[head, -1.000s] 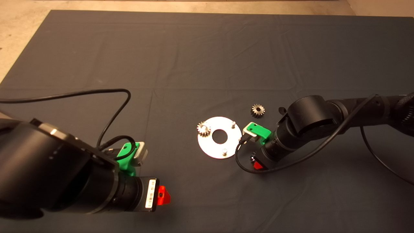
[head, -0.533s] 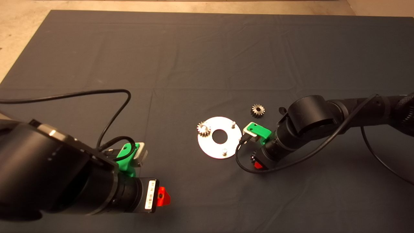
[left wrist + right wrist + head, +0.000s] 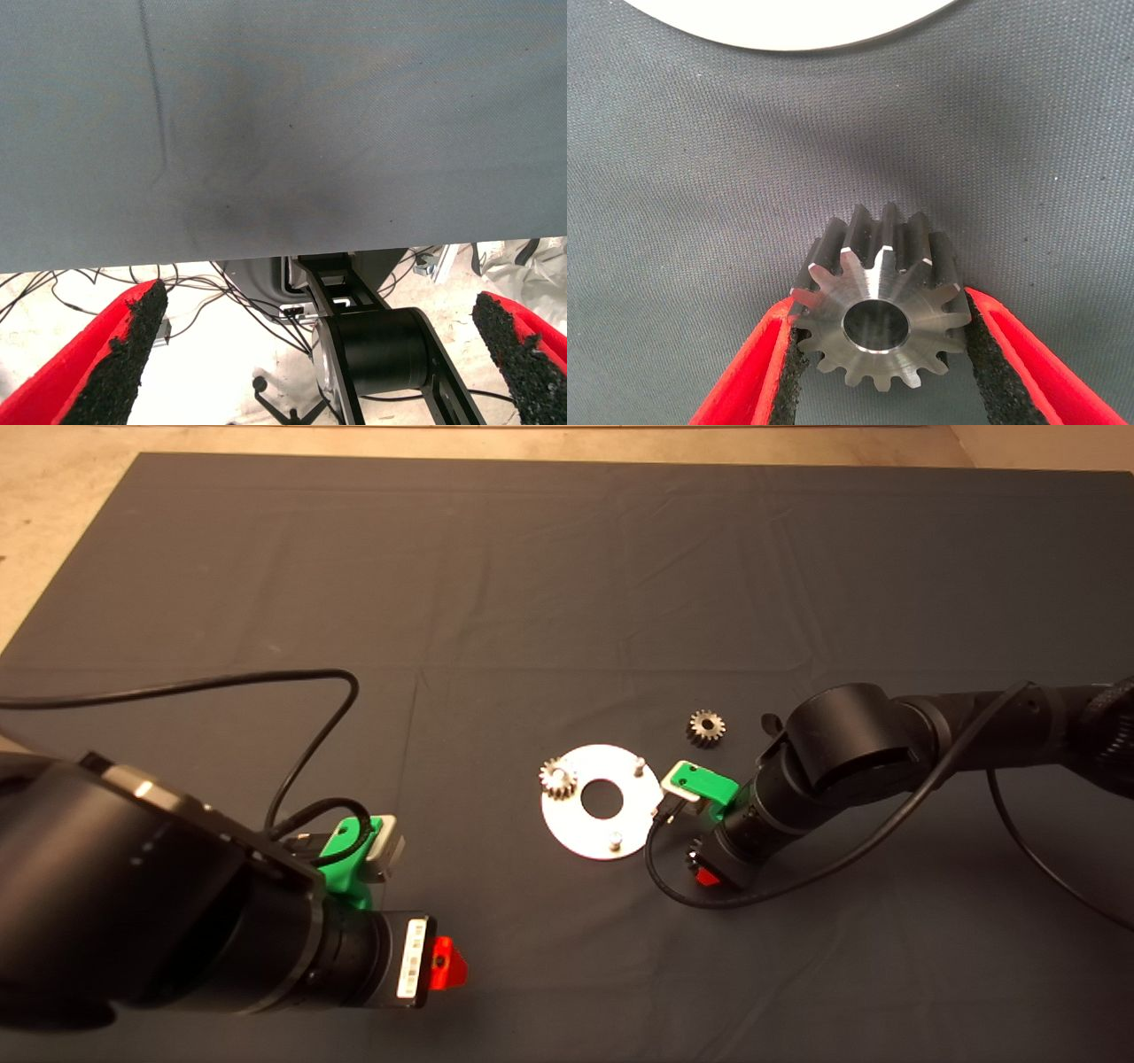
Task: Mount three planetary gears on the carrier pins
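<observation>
The silver-white round plate (image 3: 580, 828) lies mid-mat with three carrier pins. One planetary gear (image 3: 558, 778) sits on the left pin. The far pin (image 3: 638, 763) and the near pin (image 3: 614, 838) are bare. A second gear (image 3: 706, 728) lies loose on the mat beyond the plate's right side. My right gripper (image 3: 706, 875) is low over the mat just right of the plate. In the right wrist view it (image 3: 881, 305) is shut on a third gear (image 3: 877, 310), both pads against its teeth, with the plate's edge (image 3: 788, 18) close by. My left gripper (image 3: 443, 965) waits open at the lower left.
A black cable (image 3: 292, 682) loops over the mat left of the plate. Another cable (image 3: 673, 886) curls by the right wrist next to the plate's rim. The left wrist view shows the mat's edge (image 3: 283, 239) and floor cables beyond it.
My right wrist has shifted very slightly beside the plate. The gears, the plate and the left arm have not moved.
</observation>
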`<state>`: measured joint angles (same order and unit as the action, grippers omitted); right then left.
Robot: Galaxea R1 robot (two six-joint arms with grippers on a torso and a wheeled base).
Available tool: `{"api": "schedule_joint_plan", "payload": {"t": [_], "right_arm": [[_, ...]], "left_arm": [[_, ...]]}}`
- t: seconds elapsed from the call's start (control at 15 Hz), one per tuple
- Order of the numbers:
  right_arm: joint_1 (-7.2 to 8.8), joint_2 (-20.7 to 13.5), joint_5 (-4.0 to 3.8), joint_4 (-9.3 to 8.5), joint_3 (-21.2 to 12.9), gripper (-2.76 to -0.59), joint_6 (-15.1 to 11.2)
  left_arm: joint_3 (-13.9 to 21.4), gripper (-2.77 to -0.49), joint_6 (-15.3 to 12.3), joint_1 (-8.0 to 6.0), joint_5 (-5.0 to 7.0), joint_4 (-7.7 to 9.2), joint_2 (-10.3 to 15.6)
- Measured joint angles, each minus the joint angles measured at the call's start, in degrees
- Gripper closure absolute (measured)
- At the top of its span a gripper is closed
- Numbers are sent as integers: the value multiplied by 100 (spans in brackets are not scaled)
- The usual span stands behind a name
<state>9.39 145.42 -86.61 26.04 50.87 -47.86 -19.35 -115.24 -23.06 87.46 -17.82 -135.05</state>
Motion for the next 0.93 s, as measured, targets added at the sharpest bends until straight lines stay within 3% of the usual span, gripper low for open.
{"api": "schedule_joint_plan", "payload": {"t": [0.2, 0.4, 0.93], "right_arm": [[0, 2, -1, 74, 0, -125, 82], [0, 2, -8, 326, 15, -125, 141], [0, 13, -38, 419, -18, -119, 195]], "left_arm": [[0, -248, 0, 0, 0, 0, 1], [0, -248, 0, 0, 0, 0, 1], [2, -248, 0, 0, 0, 0, 1]]}}
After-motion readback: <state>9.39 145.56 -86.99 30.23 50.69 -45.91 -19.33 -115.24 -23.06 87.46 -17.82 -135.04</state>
